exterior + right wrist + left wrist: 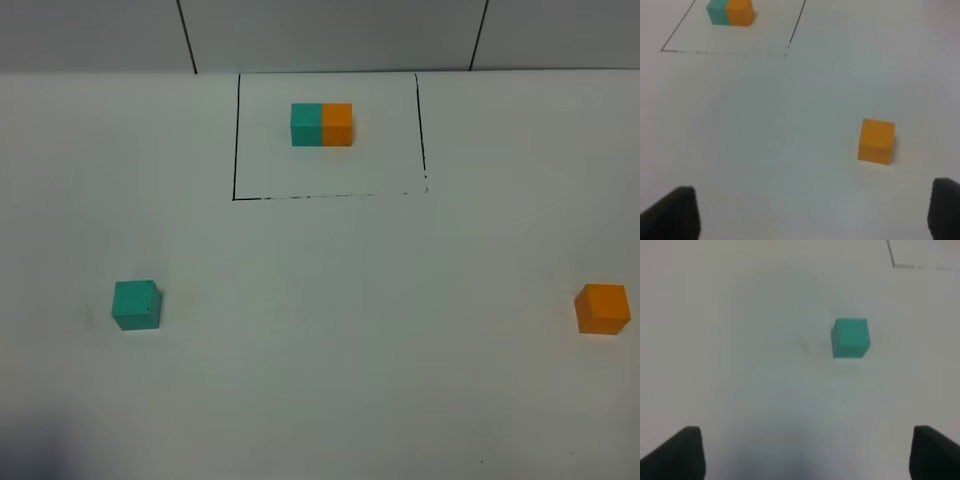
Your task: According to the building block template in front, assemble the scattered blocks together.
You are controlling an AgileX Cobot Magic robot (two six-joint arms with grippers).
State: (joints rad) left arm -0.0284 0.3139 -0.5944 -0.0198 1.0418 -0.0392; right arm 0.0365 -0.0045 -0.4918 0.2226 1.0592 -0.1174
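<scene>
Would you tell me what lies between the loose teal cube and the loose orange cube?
Exterior high view: only bare white tabletop separates the teal cube from the orange cube.

Nothing to read in any view, no text, label, brand, number or sign, plain faces on the loose teal cube (pixel 136 305) and the loose orange cube (pixel 602 308), plain too on the framed pair (pixel 322 124), black outline (pixel 236 140) just a bare line

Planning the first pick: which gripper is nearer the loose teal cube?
Left. The left gripper hangs open with the loose teal cube just ahead of it; the right gripper faces the loose orange cube, on the opposite side.
</scene>
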